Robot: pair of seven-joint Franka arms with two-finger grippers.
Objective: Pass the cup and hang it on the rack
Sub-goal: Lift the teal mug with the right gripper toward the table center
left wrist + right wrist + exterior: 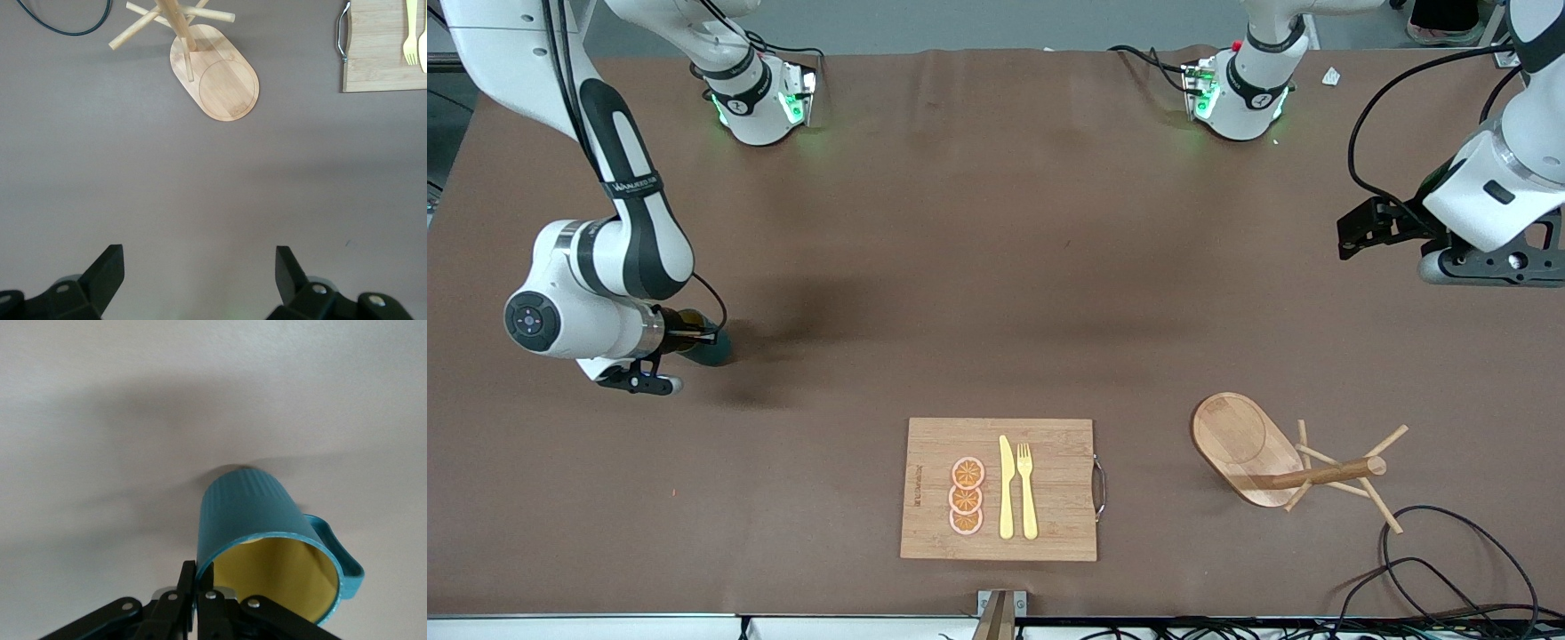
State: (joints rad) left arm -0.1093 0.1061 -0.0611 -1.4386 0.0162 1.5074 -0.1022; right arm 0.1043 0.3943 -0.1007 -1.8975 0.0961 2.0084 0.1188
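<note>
The dark teal cup (718, 348) with its yellow inside (253, 513) is roughly upright, low at the table toward the right arm's end. My right gripper (694, 340) is shut on the cup's rim (203, 577), one finger inside and one outside. The loop handle is on the side away from the fingers. I cannot tell whether the cup touches the table. The wooden rack (1249, 444) stands toward the left arm's end, near the front camera; it also shows in the left wrist view (223, 83). My left gripper (1352, 236) (200, 267) is open and empty over bare table.
A wooden cutting board (1049, 524) with a metal handle lies near the front edge, between cup and rack. It carries orange slices (967, 495), a yellow knife (1006, 489) and a fork (1028, 489). Black cables (1449, 569) loop on the table beside the rack.
</note>
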